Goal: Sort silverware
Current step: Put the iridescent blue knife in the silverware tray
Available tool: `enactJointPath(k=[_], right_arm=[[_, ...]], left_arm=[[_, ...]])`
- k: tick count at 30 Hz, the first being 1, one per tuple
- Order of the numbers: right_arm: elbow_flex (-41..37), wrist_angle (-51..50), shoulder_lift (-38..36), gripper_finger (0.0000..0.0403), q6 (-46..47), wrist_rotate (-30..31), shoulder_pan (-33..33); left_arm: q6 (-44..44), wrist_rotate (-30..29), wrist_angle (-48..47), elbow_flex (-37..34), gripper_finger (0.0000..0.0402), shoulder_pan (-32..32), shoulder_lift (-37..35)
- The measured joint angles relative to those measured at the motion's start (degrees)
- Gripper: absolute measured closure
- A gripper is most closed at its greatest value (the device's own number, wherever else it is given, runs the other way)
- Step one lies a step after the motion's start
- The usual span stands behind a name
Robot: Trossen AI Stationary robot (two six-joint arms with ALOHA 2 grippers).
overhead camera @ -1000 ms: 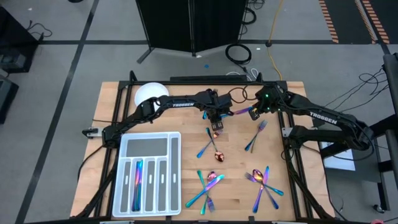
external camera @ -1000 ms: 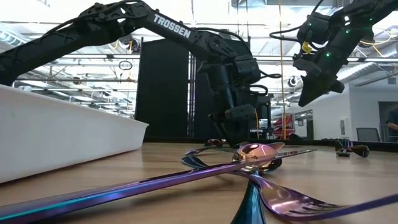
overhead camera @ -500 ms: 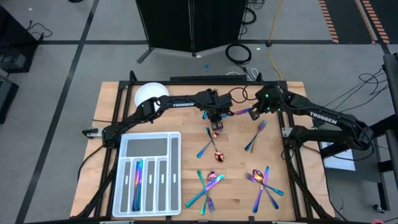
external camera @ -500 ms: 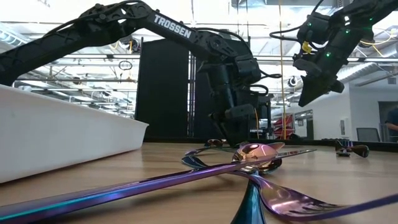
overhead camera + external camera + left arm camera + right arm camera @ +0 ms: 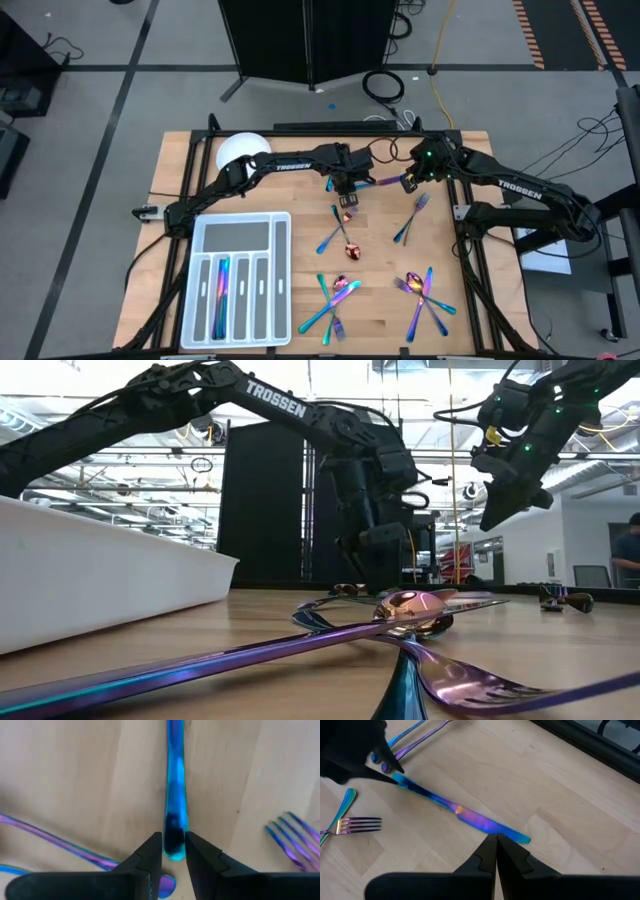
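Figure. A knife (image 5: pixel 385 183) with a blue-to-purple sheen spans the gap between the two arms near the far edge of the bench (image 5: pixel 290 200); whether it lies on the wood or is lifted just clear of it cannot be told. The left claw (image 5: pixel 174 851) pinches the rounded end of the knife between its two fingers. The right claw (image 5: pixel 495 840), pressed together and holding nothing, hangs directly over the opposite end. The rest of the silverware is loose on the bench: a fork (image 5: pixel 412 218) just right of the knife, a spoon (image 5: pixel 349 240) and crossed pairs nearer the front, and two pieces already in the slots of the compartment tray (image 5: pixel 240 285) at front left. A white plate (image 5: pixel 243 150) sits at the far left corner.

Risks, as judged from this arrangement. The hold takes only the very tip of a long, slick piece, so on lifting the knife may pivot downward or slip free, striking the spoon below. The closed right claw stands so near the free end that any swing of the knife could knock against it. A tilted knife would also be likely to catch on a divider wall of the tray rather than drop into a slot.
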Motion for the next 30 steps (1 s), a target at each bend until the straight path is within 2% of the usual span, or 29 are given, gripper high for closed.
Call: enactJointPath(k=[3, 8, 12, 15, 24, 27, 30], right_arm=[[0.0, 0.0, 0.0, 0.0403, 0.0, 0.0, 0.0], [0.0, 0.0, 0.0, 0.0403, 0.0, 0.0, 0.0], [0.0, -0.5, 0.0, 0.0403, 0.0, 0.0, 0.0], [0.0, -0.8, 0.0, 0.0403, 0.1, 0.0, 0.0], [0.0, -0.5, 0.0, 0.0403, 0.4, 0.0, 0.0], [0.0, -0.8, 0.0, 0.0403, 0.4, 0.0, 0.0], [0.0, -1.0, 0.0, 0.0403, 0.4, 0.0, 0.0]], left_arm=[[0.1, 0.0, 0.2, 0.0, 0.0337, 0.0, -1.1], [-0.1, 0.0, 0.2, 0.0, 0.0389, 0.0, -1.3], [0.9, 0.0, 0.4, -0.3, 0.0394, 0.0, -1.2], [0.2, 0.0, 0.4, -0.3, 0.0363, 0.0, -1.1], [-1.5, 0.0, 5.0, -0.3, 0.0213, -0.5, -0.8], [-1.5, 0.0, 4.1, -0.4, 0.0188, -0.5, 0.1], [-1.6, 0.1, 3.4, -0.4, 0.0181, -0.4, 1.0]])
